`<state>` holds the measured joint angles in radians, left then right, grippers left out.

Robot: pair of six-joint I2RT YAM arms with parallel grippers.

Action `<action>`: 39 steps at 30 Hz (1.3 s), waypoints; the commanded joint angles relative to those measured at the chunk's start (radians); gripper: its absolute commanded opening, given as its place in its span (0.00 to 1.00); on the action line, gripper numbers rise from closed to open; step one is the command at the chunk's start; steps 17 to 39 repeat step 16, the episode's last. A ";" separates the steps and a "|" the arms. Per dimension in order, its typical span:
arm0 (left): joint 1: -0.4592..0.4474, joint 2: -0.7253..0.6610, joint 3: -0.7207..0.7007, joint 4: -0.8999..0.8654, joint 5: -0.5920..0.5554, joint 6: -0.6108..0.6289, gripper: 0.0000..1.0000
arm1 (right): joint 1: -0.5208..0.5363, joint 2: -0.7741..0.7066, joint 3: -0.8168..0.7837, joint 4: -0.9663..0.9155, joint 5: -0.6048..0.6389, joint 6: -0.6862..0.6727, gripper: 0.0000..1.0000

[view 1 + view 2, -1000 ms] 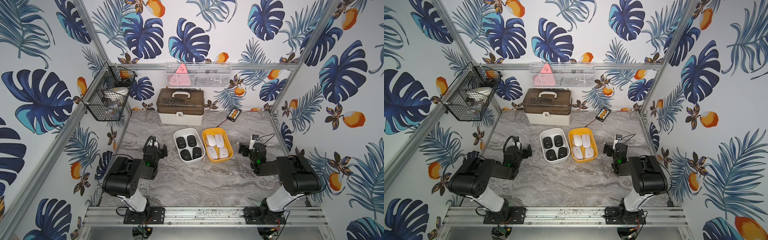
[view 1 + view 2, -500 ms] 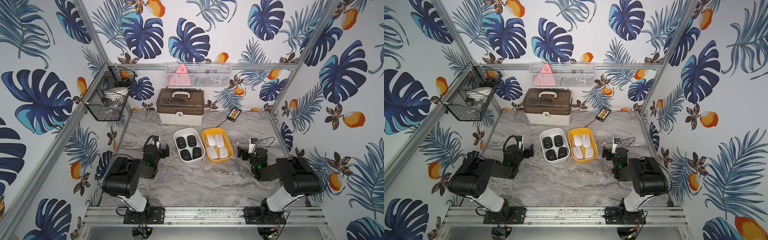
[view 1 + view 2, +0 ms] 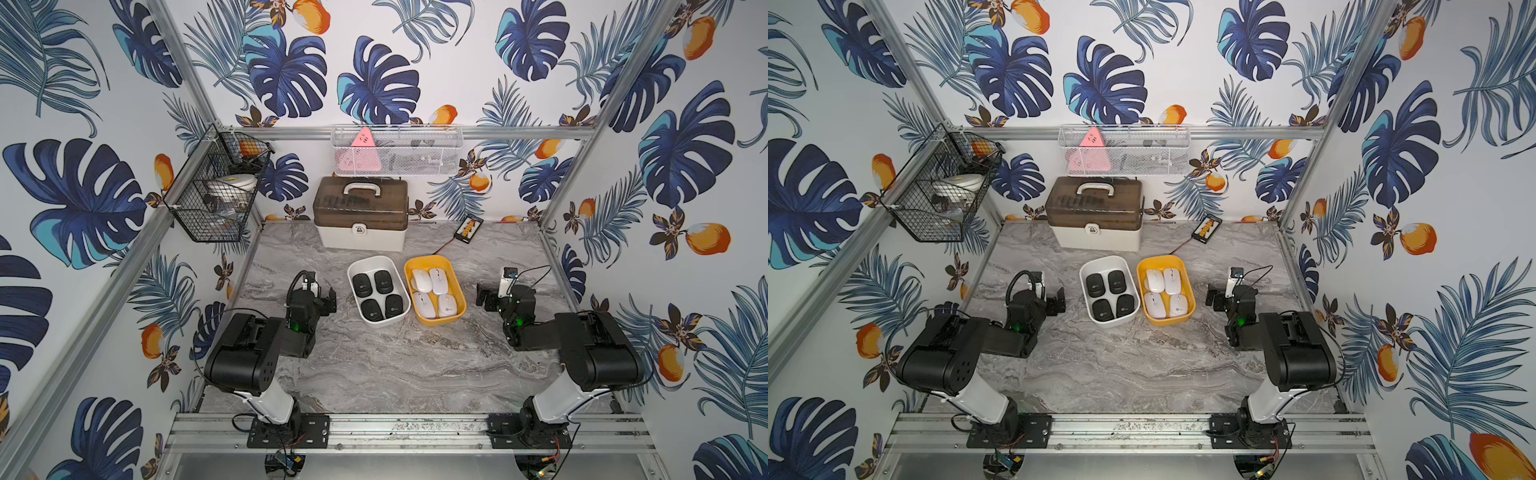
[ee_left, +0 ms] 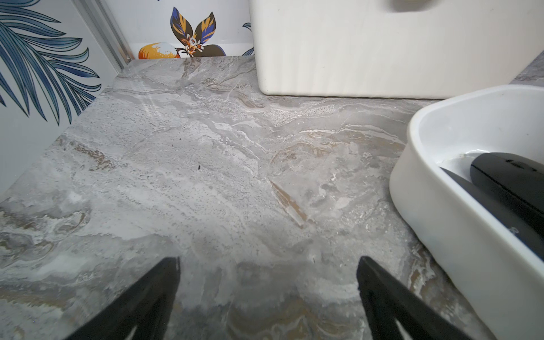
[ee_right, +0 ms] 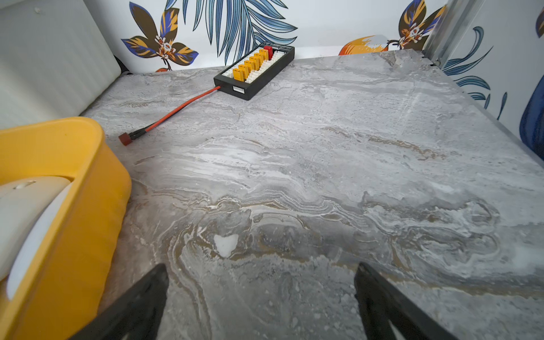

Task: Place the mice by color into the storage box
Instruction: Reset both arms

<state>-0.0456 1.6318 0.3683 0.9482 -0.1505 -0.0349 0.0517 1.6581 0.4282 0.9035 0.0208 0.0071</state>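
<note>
Left hand [image 4: 268, 260], right hand [image 5: 262, 266]: jaws wide, empty.

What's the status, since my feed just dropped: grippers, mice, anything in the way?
Left gripper open, empty; right gripper open, empty. Four black mice in white bin, four white mice in yellow bin. No obstruction seen.

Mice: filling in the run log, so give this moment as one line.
black mice: four in white bin | white mice: four in yellow bin | left tool: open, empty | right tool: open, empty
</note>
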 commanded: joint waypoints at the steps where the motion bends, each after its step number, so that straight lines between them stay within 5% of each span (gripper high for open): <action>1: 0.001 -0.001 0.002 0.029 -0.004 -0.006 0.99 | 0.004 0.000 0.000 0.003 0.011 -0.007 1.00; 39: 0.001 -0.002 0.002 0.030 -0.003 -0.008 0.99 | 0.003 0.000 -0.004 0.006 0.008 -0.005 1.00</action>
